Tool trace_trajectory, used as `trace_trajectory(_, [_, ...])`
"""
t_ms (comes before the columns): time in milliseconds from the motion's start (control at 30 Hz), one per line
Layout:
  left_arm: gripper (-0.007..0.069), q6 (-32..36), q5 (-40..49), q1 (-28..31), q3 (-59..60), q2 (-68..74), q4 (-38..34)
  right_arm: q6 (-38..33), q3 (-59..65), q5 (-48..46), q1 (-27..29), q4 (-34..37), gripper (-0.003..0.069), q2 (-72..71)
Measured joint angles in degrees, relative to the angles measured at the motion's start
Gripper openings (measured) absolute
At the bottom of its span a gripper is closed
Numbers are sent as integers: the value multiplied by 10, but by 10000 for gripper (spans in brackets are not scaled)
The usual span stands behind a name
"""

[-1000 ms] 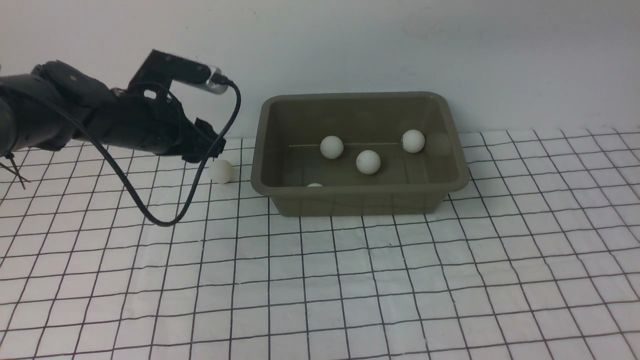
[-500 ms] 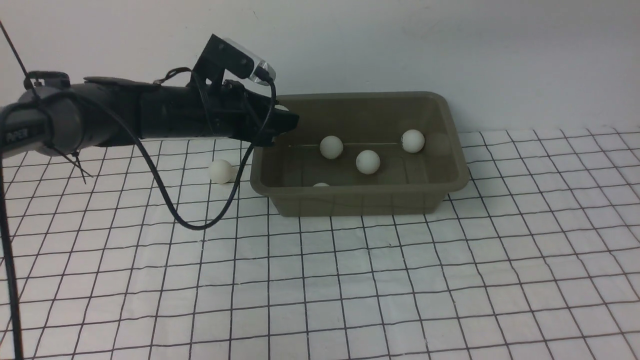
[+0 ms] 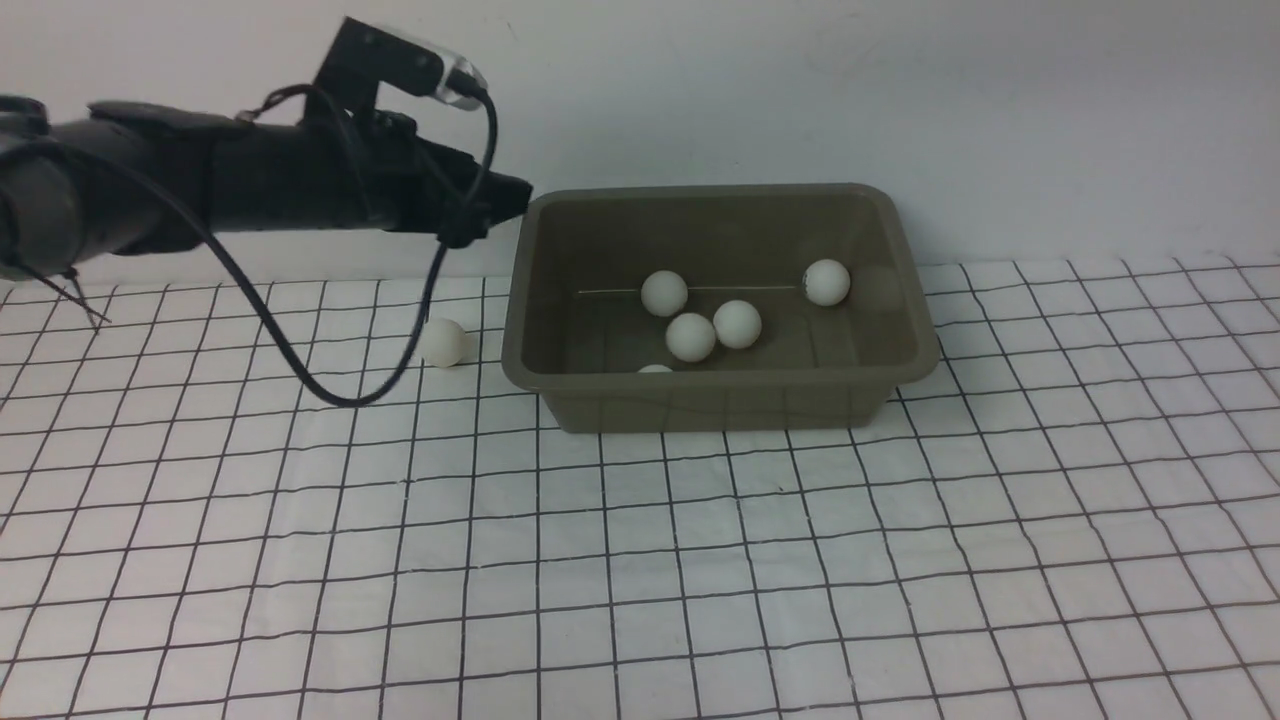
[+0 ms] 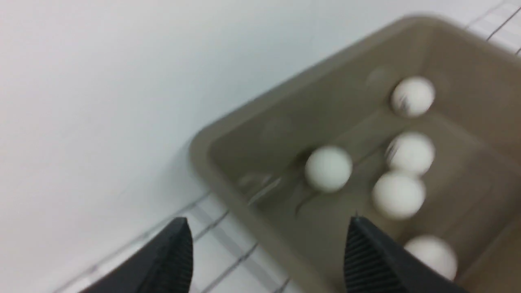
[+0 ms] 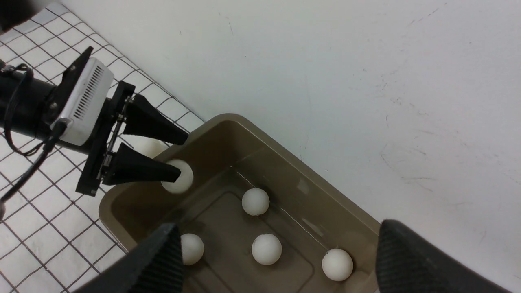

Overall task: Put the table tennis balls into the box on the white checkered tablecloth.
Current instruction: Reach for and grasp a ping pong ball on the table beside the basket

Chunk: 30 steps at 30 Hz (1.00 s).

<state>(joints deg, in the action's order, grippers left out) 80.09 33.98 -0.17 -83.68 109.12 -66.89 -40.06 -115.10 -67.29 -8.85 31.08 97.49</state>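
The olive-grey box (image 3: 712, 406) stands on the white checkered tablecloth (image 3: 700, 560). Several table tennis balls lie in it, among them one at the middle (image 3: 690, 336) touching its neighbour (image 3: 737, 323), and one half hidden by the front wall (image 3: 655, 369). Another ball (image 3: 442, 342) rests on the cloth left of the box. My left gripper (image 3: 512, 200) hovers open and empty by the box's (image 4: 264, 122) far left corner; it shows as my left gripper (image 4: 266, 228) in its own view. Over the box (image 5: 285, 171), my right gripper (image 5: 279, 232) hangs open and empty.
A plain white wall rises right behind the box. The left arm's black cable (image 3: 330, 395) loops down to the cloth near the loose ball. The checkered cloth stretches wide in front of and to the right of the box.
My left arm swung from beside the loose ball to over the box's left rim, then drew back up and left. One more ball now lies in the box, and the jaws have widened.
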Motion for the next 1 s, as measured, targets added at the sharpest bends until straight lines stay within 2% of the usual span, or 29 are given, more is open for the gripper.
trace_trajectory(100, [424,-128,2,14,0,-18,152,0,0,0,0,0,579,0])
trace_trajectory(167, [417,-184,0,15,0,-18,218,0,0,0,0,0,579,0])
trace_trajectory(267, [415,-259,-16,17,0,-8,286,0,0,-1,0,2,579,0])
trace_trajectory(333, [415,-280,-35,17,0,9,299,0,0,-1,0,6,579,0])
trace_trajectory(500, [415,-269,-62,11,-23,71,296,0,0,-3,0,21,579,0])
trace_trajectory(800, [415,-175,-40,1,-92,156,221,0,0,-3,0,22,579,0])
trace_trajectory(1000, [415,-167,-36,0,-104,190,201,0,0,-6,0,22,579,0])
